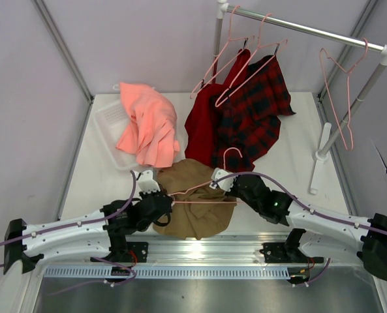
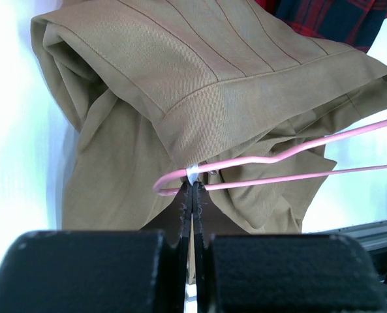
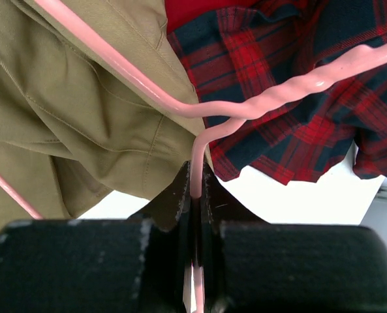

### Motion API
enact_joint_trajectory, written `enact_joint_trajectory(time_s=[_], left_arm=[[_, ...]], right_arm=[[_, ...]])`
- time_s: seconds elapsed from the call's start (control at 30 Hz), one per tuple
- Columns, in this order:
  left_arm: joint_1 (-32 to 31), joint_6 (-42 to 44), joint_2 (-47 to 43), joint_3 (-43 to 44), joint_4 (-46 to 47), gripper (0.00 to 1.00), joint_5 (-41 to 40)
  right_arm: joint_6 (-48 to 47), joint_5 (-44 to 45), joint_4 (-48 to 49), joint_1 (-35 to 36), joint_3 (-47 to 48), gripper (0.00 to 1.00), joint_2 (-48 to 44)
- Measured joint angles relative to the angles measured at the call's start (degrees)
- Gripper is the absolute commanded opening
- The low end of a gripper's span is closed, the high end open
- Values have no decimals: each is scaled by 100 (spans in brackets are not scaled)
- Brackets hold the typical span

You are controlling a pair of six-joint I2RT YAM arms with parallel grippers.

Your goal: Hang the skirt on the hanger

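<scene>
The khaki skirt (image 1: 193, 218) lies crumpled on the table's near middle. It also shows in the left wrist view (image 2: 180, 78) and the right wrist view (image 3: 82, 111). The pink hanger (image 1: 203, 201) lies across it, hook toward the back. My left gripper (image 1: 170, 195) is shut on the hanger's left corner (image 2: 297, 177), right at the skirt's waistband edge. My right gripper (image 1: 217, 177) is shut on the hanger's wire (image 3: 310, 85) near the hook's neck, over the skirt's far edge. Whether the hanger arm passes inside the skirt is hidden by folds.
A salmon-pink garment (image 1: 149, 124) lies over a clear tray (image 1: 108, 120) at back left. A red garment (image 1: 203, 124) and a plaid one (image 1: 252, 111) hang from the rack rail (image 1: 297, 26) and drape onto the table. An empty pink hanger (image 1: 340, 98) hangs at right, by the rack's base (image 1: 320, 153).
</scene>
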Motion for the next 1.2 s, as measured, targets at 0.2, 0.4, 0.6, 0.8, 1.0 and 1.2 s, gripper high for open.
enact_joint_trajectory(time_s=[0.2,0.4,0.6,0.8,1.0,1.2], left_arm=[[4,90,7,11,17,0,57],[4,313,-72,59,48,0,68],[4,776,201,299,273,0,160],[4,1147,531,393,448,0,358],[7,1248,411,516,210,21,334],[76,1484,-116,1071,-474,63,271]], right_arm=[[39,59,131,-15,0,0,238],[125,-31,356,-2,13,0,463],[175,-28,667,142,70,0,750],[155,74,1093,326,107,0,898],[28,341,1429,516,107,0,990],[-238,649,1847,732,114,0,992]])
